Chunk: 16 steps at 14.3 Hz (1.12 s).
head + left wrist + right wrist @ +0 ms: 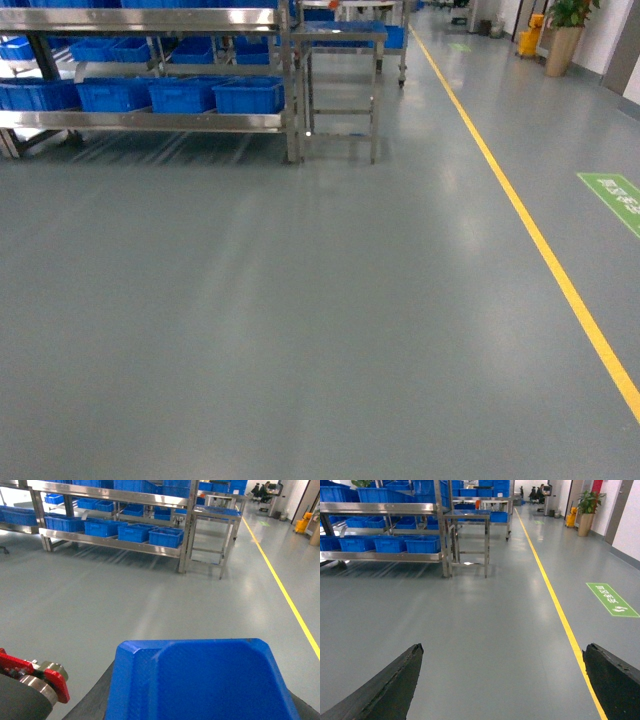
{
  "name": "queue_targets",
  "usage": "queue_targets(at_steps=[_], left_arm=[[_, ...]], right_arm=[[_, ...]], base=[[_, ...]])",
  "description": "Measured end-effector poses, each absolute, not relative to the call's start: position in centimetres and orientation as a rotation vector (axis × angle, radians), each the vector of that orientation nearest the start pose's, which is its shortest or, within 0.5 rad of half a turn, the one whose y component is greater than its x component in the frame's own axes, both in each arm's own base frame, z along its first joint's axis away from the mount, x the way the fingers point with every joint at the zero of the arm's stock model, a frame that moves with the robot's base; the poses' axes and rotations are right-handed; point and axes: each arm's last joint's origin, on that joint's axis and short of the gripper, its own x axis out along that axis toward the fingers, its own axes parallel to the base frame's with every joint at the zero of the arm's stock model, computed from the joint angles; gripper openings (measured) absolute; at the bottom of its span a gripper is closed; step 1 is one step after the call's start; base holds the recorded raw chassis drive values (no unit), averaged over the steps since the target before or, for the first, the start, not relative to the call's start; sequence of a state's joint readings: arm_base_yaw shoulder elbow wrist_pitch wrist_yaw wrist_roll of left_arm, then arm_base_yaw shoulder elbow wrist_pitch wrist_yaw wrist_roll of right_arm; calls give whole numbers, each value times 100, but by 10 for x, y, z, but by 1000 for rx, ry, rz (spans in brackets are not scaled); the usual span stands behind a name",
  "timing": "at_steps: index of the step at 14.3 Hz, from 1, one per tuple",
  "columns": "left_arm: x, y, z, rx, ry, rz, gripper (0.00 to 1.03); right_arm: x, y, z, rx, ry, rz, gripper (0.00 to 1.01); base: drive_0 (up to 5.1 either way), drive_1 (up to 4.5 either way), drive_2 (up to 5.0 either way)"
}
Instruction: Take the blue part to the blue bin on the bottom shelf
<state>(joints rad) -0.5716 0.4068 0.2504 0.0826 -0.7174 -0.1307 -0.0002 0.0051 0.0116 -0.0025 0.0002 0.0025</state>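
A blue part [200, 680] fills the bottom of the left wrist view, seen very close, with my left gripper [200, 700] shut on it; a dark finger [92, 697] shows at its left side. My right gripper [503, 650] is open over bare grey floor with nothing between its fingers. Neither gripper shows in the head view. The bottom shelf [150, 121] of the steel rack is far ahead on the left and carries a row of blue bins [248, 95]. I cannot tell which of them is the blue bin. The bottom shelf [110, 544] also shows in the left wrist view.
A square steel table [340, 40] stands right of the rack. A yellow floor line [540, 250] runs down the right side, with a green floor sign [615, 195] beyond it. A potted plant [562, 45] stands far right. Grey floor lies between me and the rack.
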Motion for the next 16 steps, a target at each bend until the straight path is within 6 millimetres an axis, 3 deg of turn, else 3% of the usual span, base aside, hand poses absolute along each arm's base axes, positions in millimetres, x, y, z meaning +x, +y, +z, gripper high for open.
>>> queue_targets(at_steps=[7,16], left_arm=[[110,-48,222,-82,54,150,43],[110,-48,222,-84,52,150,43]], right_arm=[[97,0,167,2,-2,0,98],[97,0,167,2,-2,0,98]], base=[[-172,-172,-172],[6,438,-425]])
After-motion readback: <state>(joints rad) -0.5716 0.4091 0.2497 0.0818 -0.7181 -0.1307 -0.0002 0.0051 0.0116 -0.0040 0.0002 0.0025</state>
